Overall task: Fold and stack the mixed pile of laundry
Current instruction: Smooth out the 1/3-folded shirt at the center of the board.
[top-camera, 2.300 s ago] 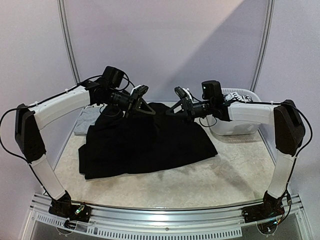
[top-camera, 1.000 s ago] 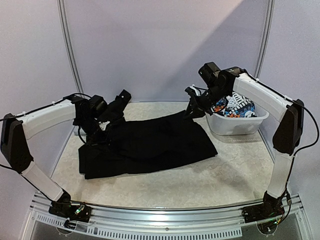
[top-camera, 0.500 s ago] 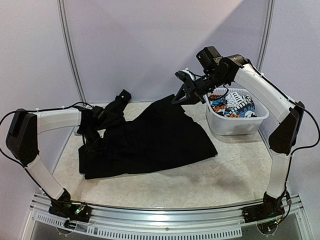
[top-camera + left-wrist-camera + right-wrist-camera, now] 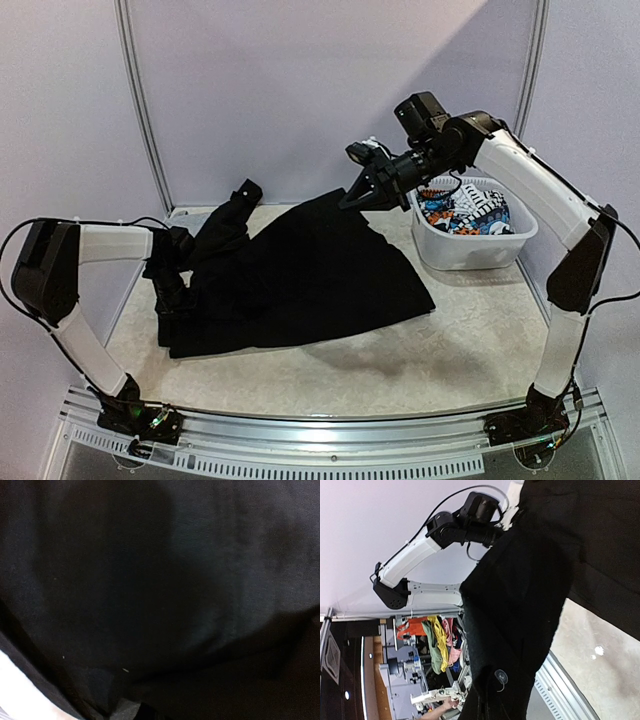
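Cloth stretches left to right: the black shirt (image 4: 300,280) lies long across the table (image 4: 450,350). The right gripper (image 4: 347,201) pinches its far corner up high. The left gripper (image 4: 166,280), closed tight, sits at its left edge.

A black cloth garment (image 4: 520,605) hangs across most of what I see. It drapes from the top right down to the bottom edge, with a small round dark button (image 4: 500,676) low on it. Beyond it the white left arm with black joints (image 4: 420,545) reaches to the cloth's upper edge. Right of the drape lies the pale speckled tabletop (image 4: 600,635) — its ribbed metal edge rail (image 4: 567,687) runs beside it.
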{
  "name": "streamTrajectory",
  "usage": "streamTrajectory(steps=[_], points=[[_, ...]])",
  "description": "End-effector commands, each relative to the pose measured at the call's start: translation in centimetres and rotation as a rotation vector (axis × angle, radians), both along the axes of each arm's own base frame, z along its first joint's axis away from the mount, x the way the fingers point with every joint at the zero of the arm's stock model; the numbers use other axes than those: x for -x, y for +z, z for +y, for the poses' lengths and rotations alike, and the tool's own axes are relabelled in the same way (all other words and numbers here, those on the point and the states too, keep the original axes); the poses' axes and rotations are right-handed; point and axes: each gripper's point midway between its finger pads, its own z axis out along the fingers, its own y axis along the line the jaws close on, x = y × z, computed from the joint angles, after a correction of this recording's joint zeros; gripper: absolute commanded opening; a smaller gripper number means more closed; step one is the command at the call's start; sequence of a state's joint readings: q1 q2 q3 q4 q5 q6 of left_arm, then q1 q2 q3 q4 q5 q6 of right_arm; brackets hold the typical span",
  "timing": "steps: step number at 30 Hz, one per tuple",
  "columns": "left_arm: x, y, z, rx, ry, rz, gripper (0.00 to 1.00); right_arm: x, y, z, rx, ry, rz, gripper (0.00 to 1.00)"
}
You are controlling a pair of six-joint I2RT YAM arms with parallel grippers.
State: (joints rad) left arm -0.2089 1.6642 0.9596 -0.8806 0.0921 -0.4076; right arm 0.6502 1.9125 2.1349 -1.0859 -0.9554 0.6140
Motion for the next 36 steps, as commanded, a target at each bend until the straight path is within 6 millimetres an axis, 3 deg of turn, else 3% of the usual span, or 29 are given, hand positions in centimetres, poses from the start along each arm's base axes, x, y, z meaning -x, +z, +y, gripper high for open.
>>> streamTrajectory(steps=[1,4,6,10,18,23,27,31,36], points=[[-0.2,-1.1,1.0,-0.031,0.009,0.010,0.00,-3.1,-0.5,-5.7,0.048,-0.148,0.027,0.00],[-0.1,-1.4,1.0,-0.026,0.015,0.017,0.00,-5.0,-3.3,-9.3,0.126,-0.248,0.059,0.00],[0.1,-1.5,0.9,-0.020,0.013,0.025,0.00,-5.2,-5.4,-10.0,0.175,-0.260,0.079,0.00],[0.1,-1.4,0.8,-0.015,0.016,0.025,0.00,-6.4,-8.9,-9.9,0.244,-0.264,0.093,0.00],[-0.1,-1.2,0.7,-0.010,0.015,0.027,0.00,-8.6,-10.9,-9.7,0.298,-0.287,0.066,0.00],[-0.4,1.2,0.6,0.006,0.040,-0.039,0.00,-8.5,-12.4,-8.8,0.344,-0.262,0.064,0.00],[0.4,2.7,1.4,-0.022,0.116,-0.077,0.00,-9.4,-15.3,-10.9,0.523,-0.305,0.021,0.00],[1.7,2.8,2.2,-0.045,0.189,-0.099,0.00,-9.5,-18.7,-13.5,0.710,-0.318,0.016,0.00],[2.6,2.9,2.5,-0.042,0.246,-0.137,0.00,-9.6,-22.2,-14.1,0.769,-0.297,0.030,0.00]])
